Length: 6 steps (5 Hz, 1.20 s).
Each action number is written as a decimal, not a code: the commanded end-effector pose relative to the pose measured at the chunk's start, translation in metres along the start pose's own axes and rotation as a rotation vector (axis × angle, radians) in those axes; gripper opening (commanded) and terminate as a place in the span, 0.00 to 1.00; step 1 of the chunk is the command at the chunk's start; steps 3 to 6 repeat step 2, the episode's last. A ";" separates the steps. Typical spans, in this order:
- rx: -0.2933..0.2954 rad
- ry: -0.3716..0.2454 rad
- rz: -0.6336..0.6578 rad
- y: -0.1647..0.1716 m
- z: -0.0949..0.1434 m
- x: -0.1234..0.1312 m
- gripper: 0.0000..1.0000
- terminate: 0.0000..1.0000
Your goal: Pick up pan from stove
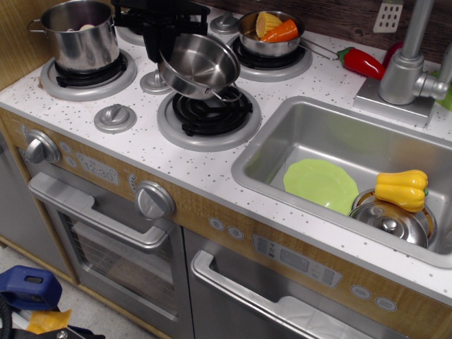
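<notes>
Clearly the gripper (164, 44) is clamped on the far rim of the pan (198, 66), which hangs tilted in the air above the front burner (210, 113) of the stove (141, 145). Lift seems done; next, hold it steady and clear.

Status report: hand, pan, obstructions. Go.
Hand shut on pan's left rim. Pan tilted, off the front burner, in the air. Tall pot to the left, clear of it.
</notes>
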State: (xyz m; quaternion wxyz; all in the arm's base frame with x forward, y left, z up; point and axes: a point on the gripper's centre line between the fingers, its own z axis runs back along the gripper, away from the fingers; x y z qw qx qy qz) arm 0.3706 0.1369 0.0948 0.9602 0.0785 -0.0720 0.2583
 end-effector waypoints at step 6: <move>-0.095 -0.151 0.023 0.003 0.058 0.014 0.00 1.00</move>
